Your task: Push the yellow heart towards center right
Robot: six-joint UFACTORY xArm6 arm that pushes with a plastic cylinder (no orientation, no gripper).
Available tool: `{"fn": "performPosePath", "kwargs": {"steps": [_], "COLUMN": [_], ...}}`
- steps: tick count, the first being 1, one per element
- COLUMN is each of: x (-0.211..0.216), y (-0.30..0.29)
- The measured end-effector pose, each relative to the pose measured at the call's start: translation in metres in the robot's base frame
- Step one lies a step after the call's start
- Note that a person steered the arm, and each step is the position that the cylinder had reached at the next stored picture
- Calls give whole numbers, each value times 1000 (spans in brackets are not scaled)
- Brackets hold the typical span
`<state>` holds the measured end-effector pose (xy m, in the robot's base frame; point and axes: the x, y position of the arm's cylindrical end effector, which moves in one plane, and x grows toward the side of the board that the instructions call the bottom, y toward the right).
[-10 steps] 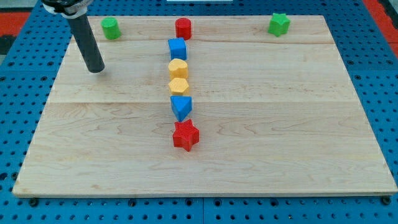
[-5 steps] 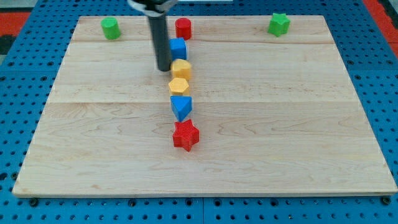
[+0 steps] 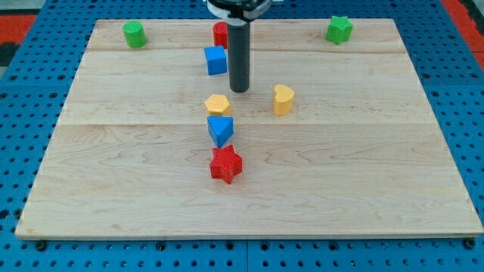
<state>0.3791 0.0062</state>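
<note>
The tip (image 3: pixel 240 90) rests on the board (image 3: pixel 378 166) just right of the blue cube (image 3: pixel 215 60) and above the yellow hexagon (image 3: pixel 218 104); there is no gripper, only a rod. The yellow heart (image 3: pixel 283 99) lies apart to the tip's right (not touching it), slightly right of centre. Below the hexagon sit a blue triangle (image 3: pixel 220 130) and red star (image 3: pixel 225 164)

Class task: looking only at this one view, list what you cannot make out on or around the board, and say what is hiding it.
- Red block, view's top: rod covers its right side, shape unclear.
- Arm above the rod's mount: cut off by the view's top edge; only my rod shows fully.
- Green block, top left: too small for shape.
</note>
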Motion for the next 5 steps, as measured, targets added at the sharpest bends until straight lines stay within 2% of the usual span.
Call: {"fn": "performPosePath", "kwargs": {"steps": [1, 2, 3, 4, 5], "x": [1, -5, -27, 10, 37], "y": [93, 125, 52, 31, 49]}}
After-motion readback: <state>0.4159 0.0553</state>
